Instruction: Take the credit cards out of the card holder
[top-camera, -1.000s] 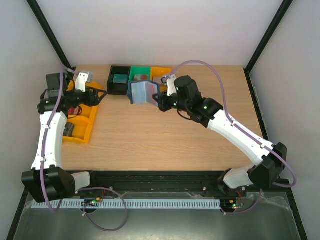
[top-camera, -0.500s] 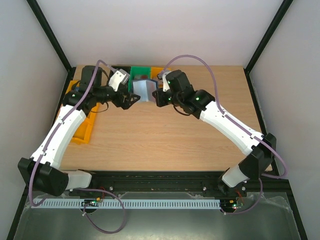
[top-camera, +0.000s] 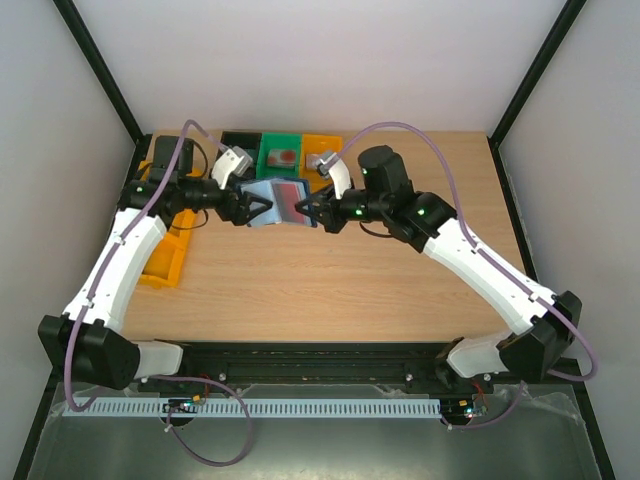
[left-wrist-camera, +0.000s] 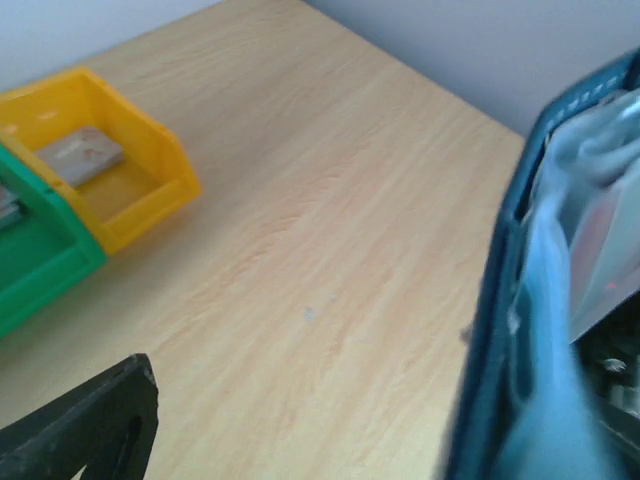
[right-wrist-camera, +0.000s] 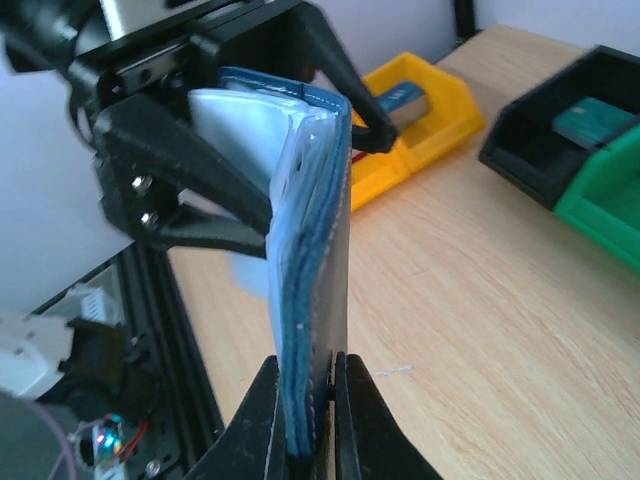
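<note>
The card holder (top-camera: 278, 204), dark navy with lighter blue pockets, hangs open above the table between the two arms. My right gripper (top-camera: 313, 212) is shut on its right edge, and in the right wrist view both fingers (right-wrist-camera: 262, 400) clamp the holder (right-wrist-camera: 315, 260) edge-on. A reddish-pink card (top-camera: 290, 196) shows in a pocket. My left gripper (top-camera: 257, 209) is open, its black fingers (right-wrist-camera: 195, 165) standing on either side of the holder's left edge. In the left wrist view the holder (left-wrist-camera: 530, 320) fills the right side, and one finger (left-wrist-camera: 95, 425) shows at lower left.
Black (top-camera: 238, 142), green (top-camera: 280, 152) and yellow (top-camera: 320, 147) bins stand in a row at the back, some with cards inside. A longer yellow bin (top-camera: 165, 255) lies at the left edge under the left arm. Bare wooden tabletop (top-camera: 330, 280) lies below the holder.
My left arm swung from the left yellow bin over to the holder and its jaws opened. The right gripper brought the holder nearer and tilted it flatter, pockets up.
</note>
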